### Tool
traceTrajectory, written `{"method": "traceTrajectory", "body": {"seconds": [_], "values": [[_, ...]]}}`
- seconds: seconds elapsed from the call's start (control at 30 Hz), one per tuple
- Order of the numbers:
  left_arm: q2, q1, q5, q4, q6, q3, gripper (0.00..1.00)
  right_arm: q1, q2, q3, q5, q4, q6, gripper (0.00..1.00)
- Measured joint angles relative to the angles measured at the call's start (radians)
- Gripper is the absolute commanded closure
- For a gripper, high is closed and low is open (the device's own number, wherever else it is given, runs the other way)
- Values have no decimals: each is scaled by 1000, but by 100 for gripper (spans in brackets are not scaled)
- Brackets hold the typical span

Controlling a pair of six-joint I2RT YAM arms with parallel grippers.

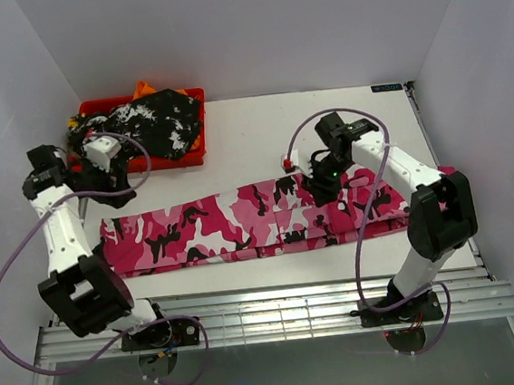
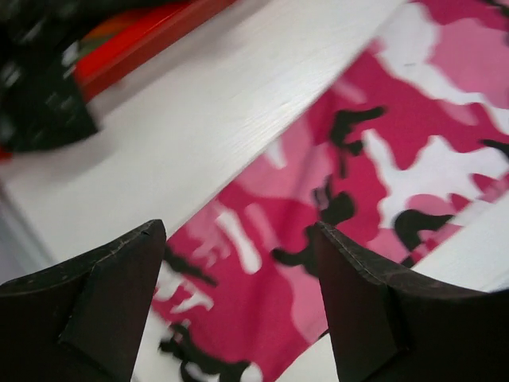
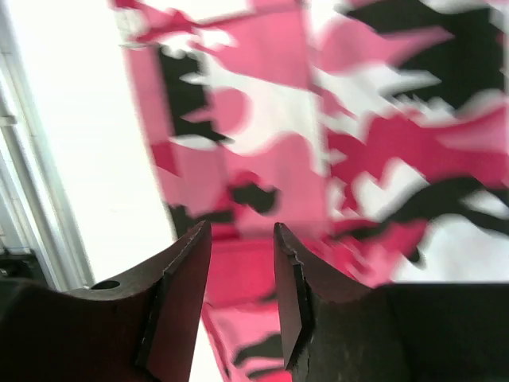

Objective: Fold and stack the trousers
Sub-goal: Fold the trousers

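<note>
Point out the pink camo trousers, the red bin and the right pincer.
pink camo trousers (image 1: 242,226), top external view, middle of the laid-out legs.
red bin (image 1: 177,161), top external view, its near wall.
right pincer (image 3: 241,231), right wrist view, midway between its fingertips.

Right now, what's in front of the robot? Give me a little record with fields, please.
Pink trousers: stretched out full length across the table
Mottled garment: heaped in the red bin, far left corner
Left fingers: wide open, over the trousers' left end
Right fingers: narrowly apart over the trousers' right part, nothing between them
</note>
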Motion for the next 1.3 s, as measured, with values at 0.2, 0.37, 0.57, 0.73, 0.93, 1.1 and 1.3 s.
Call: {"method": "traceTrajectory", "body": {"seconds": [0.2,0.37,0.57,0.73,0.93,1.1,1.3], "values": [[-192,-305,134,35,16,-262,17,154,-152,-304,6,160,42,57],[-293,-599,99,165,-60,-484,28,162,-241,-530,89,318,37,55],[-317,-868,-49,306,-147,-620,37,162,-288,-629,149,464,31,59],[-267,-926,-121,399,-208,-631,34,162,-288,-639,177,546,41,60],[-230,-948,-153,445,-231,-630,27,162,-293,-670,198,592,19,54],[-230,-950,-161,455,-227,-630,30,162,-338,-691,198,590,-28,53],[-212,-964,-183,459,-204,-631,38,162,-353,-705,204,588,-71,54]]}}
